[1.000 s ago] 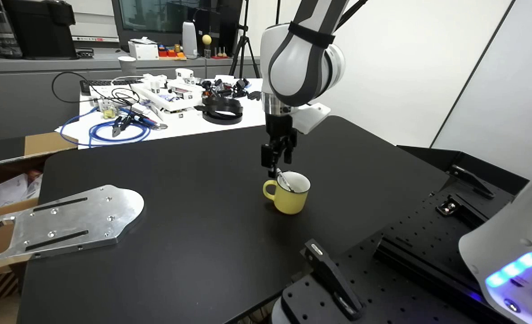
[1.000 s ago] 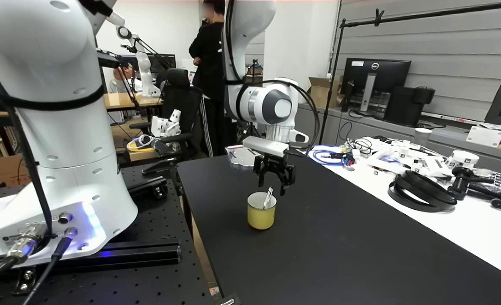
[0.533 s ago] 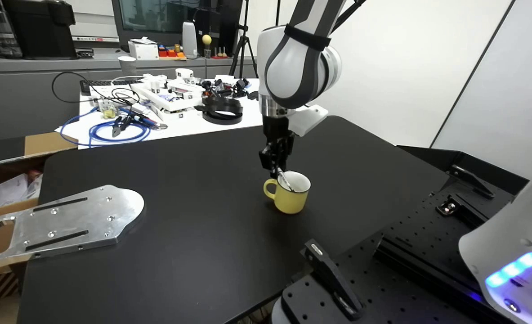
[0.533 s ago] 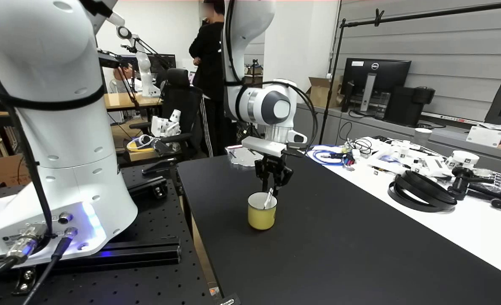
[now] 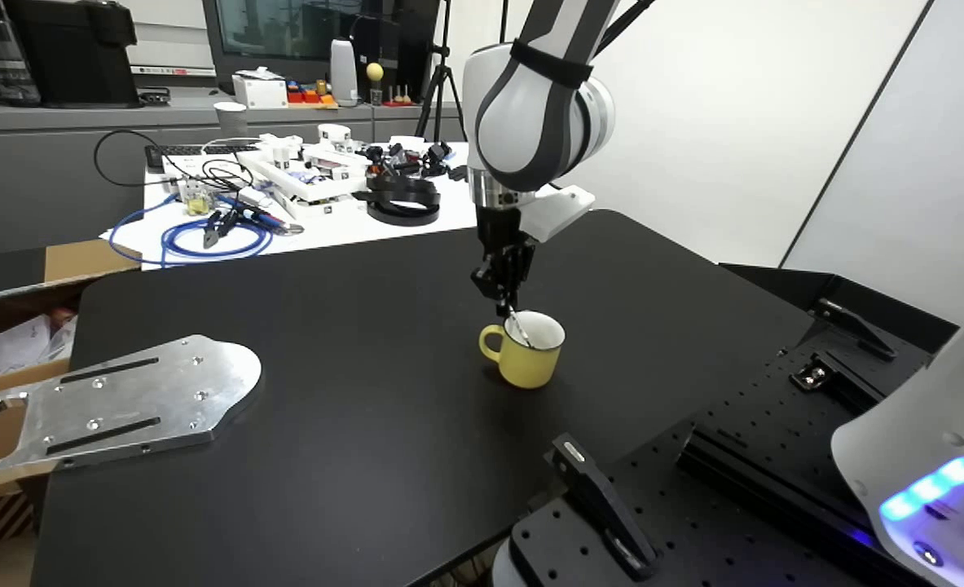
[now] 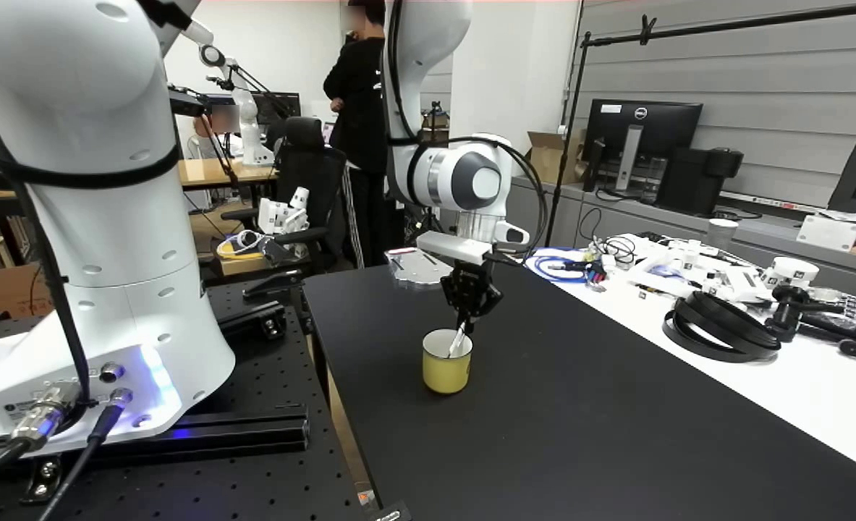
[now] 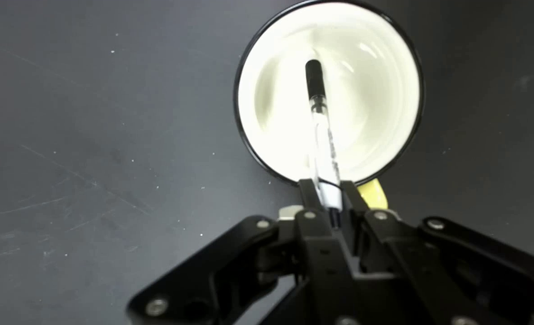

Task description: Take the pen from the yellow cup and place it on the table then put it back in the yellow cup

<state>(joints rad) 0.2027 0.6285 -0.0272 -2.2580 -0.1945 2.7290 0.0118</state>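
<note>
1. Pen, slim white-bodied stick w/ dark ends, sits slanted in squat yellow cup, lower end inside, upper end past the rim.
2. Rest runs L to R as in an exterior view. Far L: brown cardboard box, contents too blurred to ID.
3. Next R: flat silver metal plate w/ slots, lying on large matte black tabletop, its L end jutting past the edge.
4. Mid-L, behind tabletop: white table, cluttered, w/ looped black band on it.
5. Abt. center: black two-finger gripper, pointing down, just above cup's handle side. Per wrist view, fingers are nearly together w/ only pen btwn them, pinching its upper end. Can't tell if pen touches rim.
6. Below: cup stands upright on tabletop, well apart from plate; handle faces L, rim black, inside whitish.
7. Above gripper: white & grey robot arm, black strap round it.
8. R of cup, at tabletop's near edge: black lever.
9. Far R: white robot base w/ lit blue strip, on black perforated board.
</note>
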